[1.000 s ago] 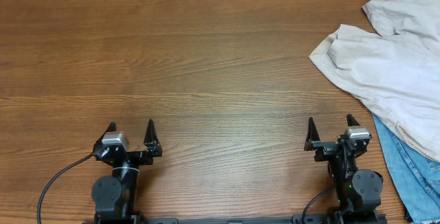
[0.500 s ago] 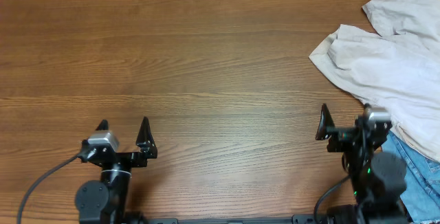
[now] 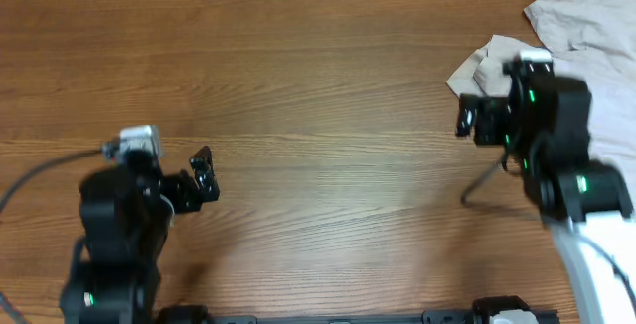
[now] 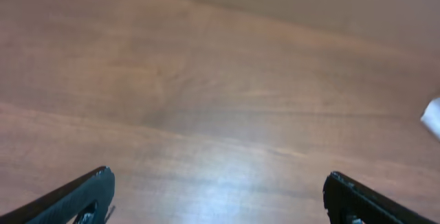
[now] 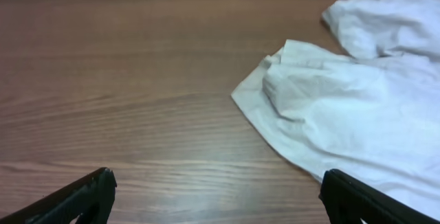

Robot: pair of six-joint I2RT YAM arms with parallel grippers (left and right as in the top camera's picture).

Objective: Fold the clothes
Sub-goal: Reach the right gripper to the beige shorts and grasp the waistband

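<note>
The clothes (image 3: pixel 581 11) are pale cream shorts lying wrinkled at the table's far right; part of them is hidden under my right arm. In the right wrist view the shorts (image 5: pixel 344 107) spread over the right half, their nearest edge just ahead of the right-hand finger (image 5: pixel 357 196). My right gripper (image 3: pixel 479 117) hovers at the shorts' left edge, open and holding nothing (image 5: pixel 220 196). My left gripper (image 3: pixel 181 172) is far off at the table's left, open over bare wood (image 4: pixel 220 196). A white scrap of the clothes (image 4: pixel 433 117) shows at that view's right edge.
The wooden table (image 3: pixel 318 85) stretches between the two arms. Its far edge runs along the top of the overhead view. A black cable (image 3: pixel 30 180) trails from the left arm, and another (image 3: pixel 482 180) hangs from the right arm.
Both arms have lifted from the near edge. The right gripper has travelled forward to the shorts' left edge; the left has risen almost straight up. Both stayed open.
</note>
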